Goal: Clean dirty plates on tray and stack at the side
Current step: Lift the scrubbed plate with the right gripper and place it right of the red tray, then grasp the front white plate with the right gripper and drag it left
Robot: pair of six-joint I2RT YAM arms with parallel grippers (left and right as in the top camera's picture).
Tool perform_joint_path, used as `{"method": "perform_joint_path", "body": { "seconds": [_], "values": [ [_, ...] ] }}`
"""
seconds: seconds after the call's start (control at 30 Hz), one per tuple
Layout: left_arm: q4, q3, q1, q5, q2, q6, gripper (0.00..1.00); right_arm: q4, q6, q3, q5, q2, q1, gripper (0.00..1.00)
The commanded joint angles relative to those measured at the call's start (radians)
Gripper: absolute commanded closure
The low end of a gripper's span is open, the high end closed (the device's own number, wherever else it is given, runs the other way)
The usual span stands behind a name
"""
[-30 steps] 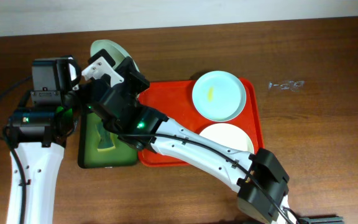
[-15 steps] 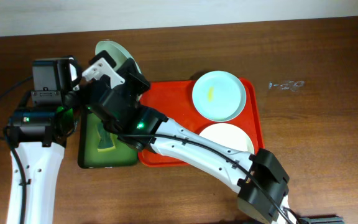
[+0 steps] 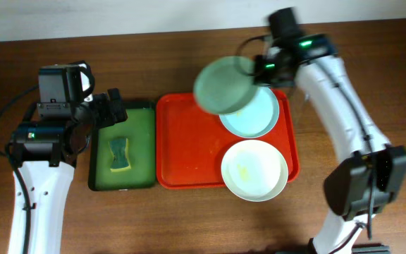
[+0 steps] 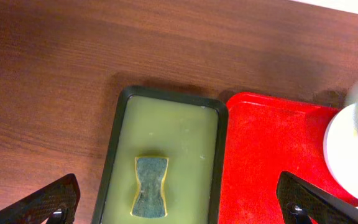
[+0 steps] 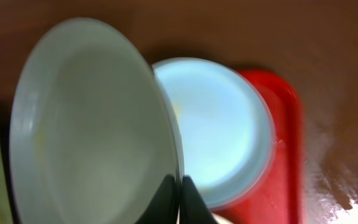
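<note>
1. The right gripper point(image 5: 180, 198) is pinching the rim of a mint plate point(image 3: 223, 87). Its jaws are closed down to the thickness of that rim.
2. The mint plate is hanging tilted in the air over the far part of the red tray point(image 3: 189, 148).
3. It is showing blurred in both views, so it is hard to say whether it is carrying any smear.
4. A pale blue plate point(image 3: 258, 118) is lying in the far right corner of the red tray. The lifted plate is partly hiding it from overhead.
5. A white plate point(image 3: 254, 170) is sitting in the near right corner, just beside the blue one. It is reaching over the near rim and showing a faint yellowish mark.
6. The left gripper point(image 3: 110, 111) is hovering over the far left corner of the green tray point(image 3: 141, 116). Its jaws are spread wide and gripping nothing.
7. A sponge point(image 4: 149, 194) is lying flat near the middle of the green tray, which is sitting just left of the red one.
</note>
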Motion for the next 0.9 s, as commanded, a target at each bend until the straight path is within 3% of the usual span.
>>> {"method": "perform_joint_path", "body": {
  "seconds": [0.0,0.13,0.23,0.27,0.3,0.33,0.37,0.4,0.47,0.57,0.73,0.8,0.87],
  "values": [
    [0.0,0.004,-0.004,0.008,-0.008,-0.002,0.01,-0.107,0.005,0.002,-0.074,-0.024,-0.244,0.96],
    [0.0,0.004,-0.004,0.008,-0.008,-0.002,0.01,-0.166,-0.021,-0.097,0.126,-0.023,-0.55,0.96],
    [0.0,0.004,-0.004,0.008,-0.008,-0.002,0.01,-0.049,-0.024,-0.248,0.133,-0.023,-0.613,0.96],
    [0.0,0.004,-0.004,0.008,-0.008,-0.002,0.01,-0.015,-0.049,-0.278,0.133,-0.023,-0.609,0.9],
    [0.0,0.004,-0.004,0.008,-0.008,-0.002,0.01,0.024,-0.056,-0.317,0.132,-0.023,-0.597,0.62],
    [0.0,0.004,-0.004,0.008,-0.008,-0.002,0.01,0.058,-0.055,-0.343,0.132,-0.023,-0.584,0.41],
    [0.0,0.004,-0.004,0.008,-0.008,-0.002,0.01,0.09,-0.055,-0.362,0.133,-0.023,-0.579,0.3],
    [0.0,0.004,-0.004,0.008,-0.008,-0.002,0.01,0.145,-0.055,-0.396,0.133,-0.023,-0.579,0.28],
    [0.0,0.004,-0.004,0.008,-0.008,-0.002,0.01,0.264,-0.055,-0.471,0.131,-0.013,-0.579,0.28],
    [0.0,0.004,-0.004,0.008,-0.008,-0.002,0.01,0.425,-0.055,-0.563,0.106,-0.011,-0.579,0.39],
    [0.0,0.004,-0.004,0.008,-0.008,-0.002,0.01,0.544,-0.054,-0.653,0.107,-0.011,-0.579,0.43],
    [0.0,0.004,-0.004,0.008,-0.008,-0.002,0.01,0.537,-0.051,-0.657,0.107,-0.011,-0.579,0.7],
    [0.0,0.004,-0.004,0.008,-0.008,-0.002,0.01,0.487,-0.037,-0.657,0.136,-0.011,-0.599,0.76]
  ]
}}
